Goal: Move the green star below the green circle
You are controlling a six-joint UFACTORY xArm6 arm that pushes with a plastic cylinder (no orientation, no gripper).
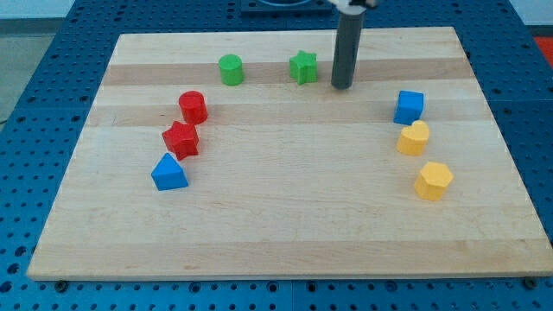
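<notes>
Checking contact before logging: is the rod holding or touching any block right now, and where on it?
Nothing is held. My tip stands just right of the green star, with a small gap showing between them.

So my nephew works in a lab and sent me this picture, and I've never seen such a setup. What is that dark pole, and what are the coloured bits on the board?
The dark pole is the end of a robot arm. It has no hand and holds nothing; its lower end, my tip, slides over the wooden board and pushes blocks. There is one camera view, looking down at the board at a slant.

Near the view's top sit a green circle and a green star; my tip stands just to the star's right, seemingly apart from it. At the left are a red cylinder, a red star and a blue triangle. At the right are a blue cube, a yellow heart and a yellow hexagon.
</notes>
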